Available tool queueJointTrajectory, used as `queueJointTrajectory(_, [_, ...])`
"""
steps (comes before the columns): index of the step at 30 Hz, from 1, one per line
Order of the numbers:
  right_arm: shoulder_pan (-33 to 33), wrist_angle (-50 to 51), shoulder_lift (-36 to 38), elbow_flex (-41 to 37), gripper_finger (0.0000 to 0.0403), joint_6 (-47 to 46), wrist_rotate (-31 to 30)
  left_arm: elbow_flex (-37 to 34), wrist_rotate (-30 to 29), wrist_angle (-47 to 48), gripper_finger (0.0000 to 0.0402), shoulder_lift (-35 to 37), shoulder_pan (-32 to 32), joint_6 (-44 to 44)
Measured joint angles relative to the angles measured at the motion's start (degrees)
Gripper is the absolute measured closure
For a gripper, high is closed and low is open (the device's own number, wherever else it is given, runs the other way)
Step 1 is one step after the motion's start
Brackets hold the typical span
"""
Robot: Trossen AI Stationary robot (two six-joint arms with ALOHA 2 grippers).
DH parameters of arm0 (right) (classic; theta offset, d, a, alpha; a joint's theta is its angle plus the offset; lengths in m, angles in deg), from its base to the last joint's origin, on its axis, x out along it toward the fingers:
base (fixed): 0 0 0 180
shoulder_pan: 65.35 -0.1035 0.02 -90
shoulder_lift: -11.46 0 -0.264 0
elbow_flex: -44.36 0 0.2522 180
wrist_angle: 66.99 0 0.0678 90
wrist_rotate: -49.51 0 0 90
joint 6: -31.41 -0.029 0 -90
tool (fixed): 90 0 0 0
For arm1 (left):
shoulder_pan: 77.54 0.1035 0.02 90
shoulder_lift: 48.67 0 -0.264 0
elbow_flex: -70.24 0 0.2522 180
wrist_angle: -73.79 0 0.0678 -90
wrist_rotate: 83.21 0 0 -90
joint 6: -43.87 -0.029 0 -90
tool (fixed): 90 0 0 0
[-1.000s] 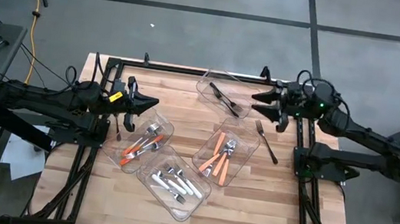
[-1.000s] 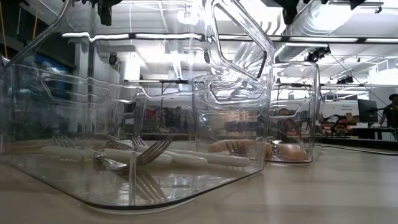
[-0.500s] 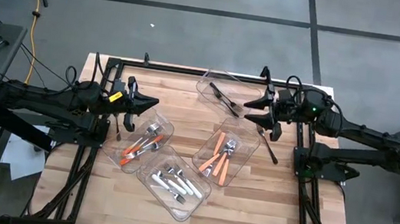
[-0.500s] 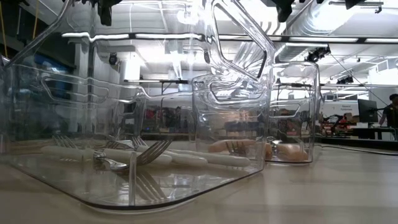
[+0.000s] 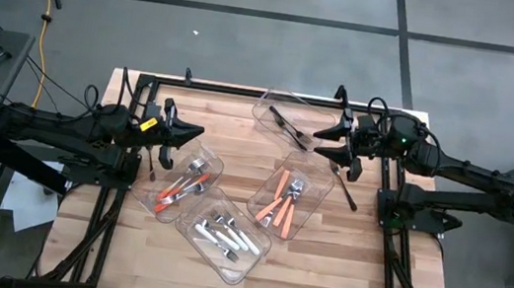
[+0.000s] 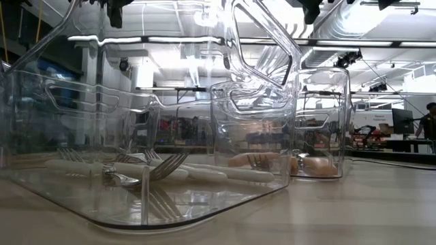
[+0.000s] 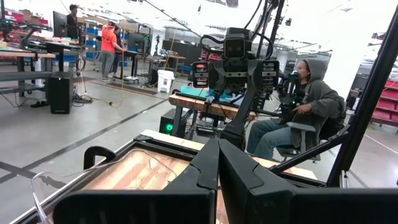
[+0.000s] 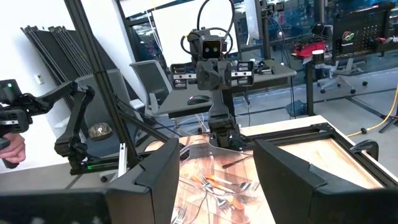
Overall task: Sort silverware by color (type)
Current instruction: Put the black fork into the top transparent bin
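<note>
Right now my right gripper [image 5: 330,144] hangs with fingers spread, empty, high above the upper end of the loose black fork [image 5: 342,183]. Its long axis runs diagonally beside the orange-handled bin [image 5: 314,203], away from my clenched left gripper [image 5: 196,137].

So the right gripper [image 5: 330,140] sits over the wooden slatted table [image 5: 341,264], between the far clear plastic bin [image 5: 264,106] with the all-black fork [image 5: 288,126] and a loose black fork [image 5: 341,183] beside it.
</note>
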Motion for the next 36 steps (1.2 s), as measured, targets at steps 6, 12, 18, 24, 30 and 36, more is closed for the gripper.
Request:
queueJointTrajectory(6, [0.0, 0.0, 0.0, 0.0, 0.0213, 0.0, 0.0, 0.0, 0.0, 0.0, 0.0401, 0.0, 0.0, 0.0])
queueJointTrajectory(12, [0.0, 0.0, 0.0, 0.0, 0.0221, 0.0, 0.0, 0.0, 0.0, 0.0, 0.0401, 0.0, 0.0, 0.0])
queueJointTrajectory(18, [0.0, 0.0, 0.0, 0.0, 0.0286, 1.5, 0.0, 0.0, 0.0, 0.0, 0.0401, 0.0, 0.0, 0.0])
queueJointTrajectory(24, [0.0, 0.0, 0.0, 0.0, 0.0367, 1.5, 0.0, 0.0, 0.0, 0.0, 0.0401, 0.0, 0.0, 0.0])
queueJointTrajectory(30, [0.0, 0.0, 0.0, 0.0, 0.0391, 1.3, 0.1, 0.0, 0.0, 0.0, 0.0401, 0.0, 0.0, 0.0])
queueJointTrajectory(36, [0.0, 0.0, 0.0, 0.0, 0.0396, 1.3, 0.1, 0.0, 0.0, 0.1, 0.0401, 0.0, 0.0, 0.0])
